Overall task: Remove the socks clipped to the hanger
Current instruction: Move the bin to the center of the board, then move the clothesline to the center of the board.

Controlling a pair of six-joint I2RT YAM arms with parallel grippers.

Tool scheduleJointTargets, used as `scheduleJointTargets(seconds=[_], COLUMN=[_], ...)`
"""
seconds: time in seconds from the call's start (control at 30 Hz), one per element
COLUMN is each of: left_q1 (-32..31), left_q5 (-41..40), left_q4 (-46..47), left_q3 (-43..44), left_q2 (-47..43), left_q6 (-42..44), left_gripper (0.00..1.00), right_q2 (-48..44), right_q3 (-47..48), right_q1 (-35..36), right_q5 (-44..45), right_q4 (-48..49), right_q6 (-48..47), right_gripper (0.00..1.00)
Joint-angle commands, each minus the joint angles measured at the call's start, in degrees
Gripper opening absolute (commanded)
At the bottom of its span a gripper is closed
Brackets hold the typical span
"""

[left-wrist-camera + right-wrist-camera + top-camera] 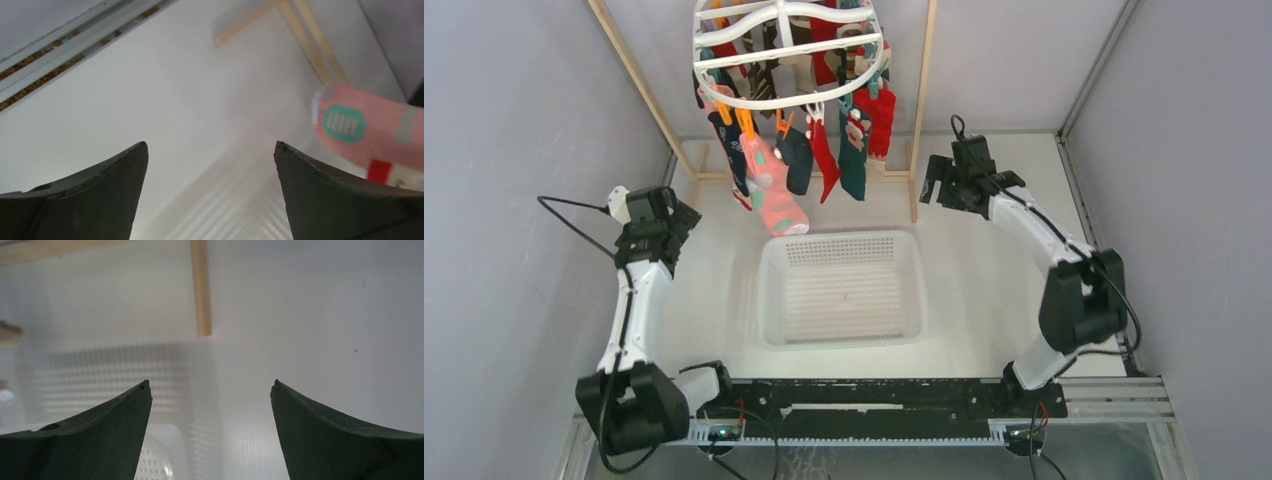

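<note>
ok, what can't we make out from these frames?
Top view: hanger hook cut off by the top edge; rear socks hidden behind front ones, count unclear.
Left wrist: only one salmon sock shows, cut by the right edge, its clip out of frame.
Right wrist: basket blurred, partly behind the fingers.

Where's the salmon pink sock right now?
Top view: the salmon pink sock hangs lowest at the left front of the hanger, by the far-left corner of the white basket. The left wrist camera shows it at right.
</note>
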Motion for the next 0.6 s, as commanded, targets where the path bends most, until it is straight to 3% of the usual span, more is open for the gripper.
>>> scheduleJointTargets(seconds=[0.0, 0.23, 0.57], left_q1=[1.69, 1.74, 3.59], left_q5=[-4.63, -9.86, -6.20], left_q4=[2.50, 1.47, 0.79], left_q3=[6.54, 12.98, 17.18], left_q2=[6.43, 16.75, 27.70], left_q6=[0.02, 4.63, 7.92], left_gripper=[0.98, 0.93, 0.83], right_q2=[8.19, 21.07, 30.04], right_q3=[6.30, 12.81, 19.75], right_q1=[-1.30, -0.95, 0.89], right_q5=[-1.49, -1.82, -0.85], right_q4=[5.50, 7.46, 6.19], right_q6=[-2.74, -4.47, -6.18], right_gripper=[0.93, 0.87, 0.82])
